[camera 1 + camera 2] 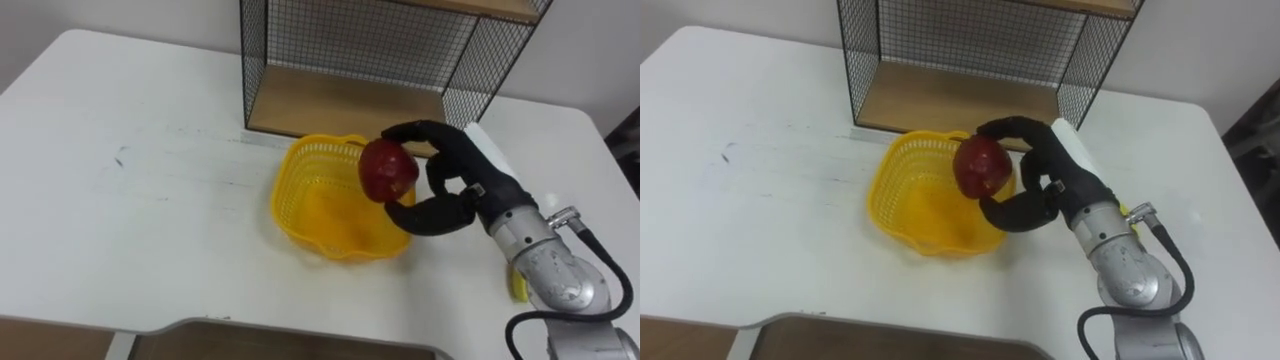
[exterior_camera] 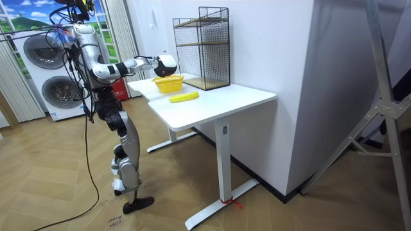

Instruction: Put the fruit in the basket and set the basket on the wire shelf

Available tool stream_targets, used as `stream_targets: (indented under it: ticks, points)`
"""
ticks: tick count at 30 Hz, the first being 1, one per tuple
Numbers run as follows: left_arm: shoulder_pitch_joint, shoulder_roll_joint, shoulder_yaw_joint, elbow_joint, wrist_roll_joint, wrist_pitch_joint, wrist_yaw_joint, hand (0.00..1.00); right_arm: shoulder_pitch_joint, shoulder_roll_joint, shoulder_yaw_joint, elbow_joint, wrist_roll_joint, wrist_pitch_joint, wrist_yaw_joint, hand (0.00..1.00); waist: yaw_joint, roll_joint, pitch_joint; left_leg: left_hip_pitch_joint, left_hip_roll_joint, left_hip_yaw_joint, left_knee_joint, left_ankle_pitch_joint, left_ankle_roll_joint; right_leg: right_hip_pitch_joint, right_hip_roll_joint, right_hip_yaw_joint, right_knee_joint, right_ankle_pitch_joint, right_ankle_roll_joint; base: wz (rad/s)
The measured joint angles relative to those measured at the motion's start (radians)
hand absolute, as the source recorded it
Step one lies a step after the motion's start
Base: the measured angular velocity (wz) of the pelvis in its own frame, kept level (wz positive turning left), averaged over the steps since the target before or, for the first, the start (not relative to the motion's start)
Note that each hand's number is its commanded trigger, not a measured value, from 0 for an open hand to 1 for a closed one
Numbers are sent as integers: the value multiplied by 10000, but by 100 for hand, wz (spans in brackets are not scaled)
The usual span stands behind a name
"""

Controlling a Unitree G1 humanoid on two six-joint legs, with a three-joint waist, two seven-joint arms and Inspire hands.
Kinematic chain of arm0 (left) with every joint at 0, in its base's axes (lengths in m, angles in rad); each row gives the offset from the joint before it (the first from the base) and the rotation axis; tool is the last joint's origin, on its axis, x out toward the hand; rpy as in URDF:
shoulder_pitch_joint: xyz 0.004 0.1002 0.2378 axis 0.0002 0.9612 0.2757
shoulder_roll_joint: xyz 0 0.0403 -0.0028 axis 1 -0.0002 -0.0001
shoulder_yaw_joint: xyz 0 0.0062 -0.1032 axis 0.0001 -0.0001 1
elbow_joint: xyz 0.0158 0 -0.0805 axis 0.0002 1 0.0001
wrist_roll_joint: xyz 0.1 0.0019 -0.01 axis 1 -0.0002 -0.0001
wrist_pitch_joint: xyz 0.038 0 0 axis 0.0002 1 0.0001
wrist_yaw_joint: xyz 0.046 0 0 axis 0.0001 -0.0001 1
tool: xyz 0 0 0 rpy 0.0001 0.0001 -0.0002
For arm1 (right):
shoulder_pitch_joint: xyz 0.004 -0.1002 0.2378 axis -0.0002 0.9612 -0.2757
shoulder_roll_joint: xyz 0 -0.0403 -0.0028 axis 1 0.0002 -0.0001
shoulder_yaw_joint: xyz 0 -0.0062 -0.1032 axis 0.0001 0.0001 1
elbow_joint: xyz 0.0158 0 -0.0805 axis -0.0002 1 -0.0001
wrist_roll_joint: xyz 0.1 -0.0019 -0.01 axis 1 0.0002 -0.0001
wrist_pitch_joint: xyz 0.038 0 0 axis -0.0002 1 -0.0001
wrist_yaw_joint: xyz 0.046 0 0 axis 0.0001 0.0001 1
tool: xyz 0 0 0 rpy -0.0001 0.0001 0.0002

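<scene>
The right hand (image 1: 455,190) has its dark fingers and thumb curled round a red apple (image 1: 388,172), gripping it from the side. The apple hangs above the right-hand part of the yellow plastic basket (image 1: 300,200), over its rim and clear of its floor. The basket stands on the white tabletop (image 1: 150,200), and nothing lies inside it. Just behind the basket stands the black wire shelf (image 1: 340,40), its wooden bottom board (image 1: 330,100) level with the tabletop and its open front facing the basket. A banana (image 2: 183,97) lies on the tabletop to the right of the basket, apart from it and nearer the tabletop's edge. In the room view the robot stands upright at the tabletop's left side, its arm stretched toward the basket.
</scene>
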Motion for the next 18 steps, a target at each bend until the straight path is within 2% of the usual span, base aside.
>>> stream_targets:
  ticks: [2,9,18]
  points:
    - [0,-6,-1,0,1,0,-11,0,-3,3,64,-6,-22,0,94,0,5,31,-1,0,1,1,-4,0,0,0,0,3,-5,0,1,0]
    - [-15,-49,-2,-1,0,-7,37,0,-17,36,80,-14,-271,0,404,0,3,199,1,11,3,1,-36,1,0,-1,3,3,-12,0,1,0]
    - [-48,-49,-20,9,10,7,121,0,-18,207,118,-17,-285,0,402,0,-22,112,-25,2,2,5,-36,1,1,-3,0,-10,-12,1,1,0]
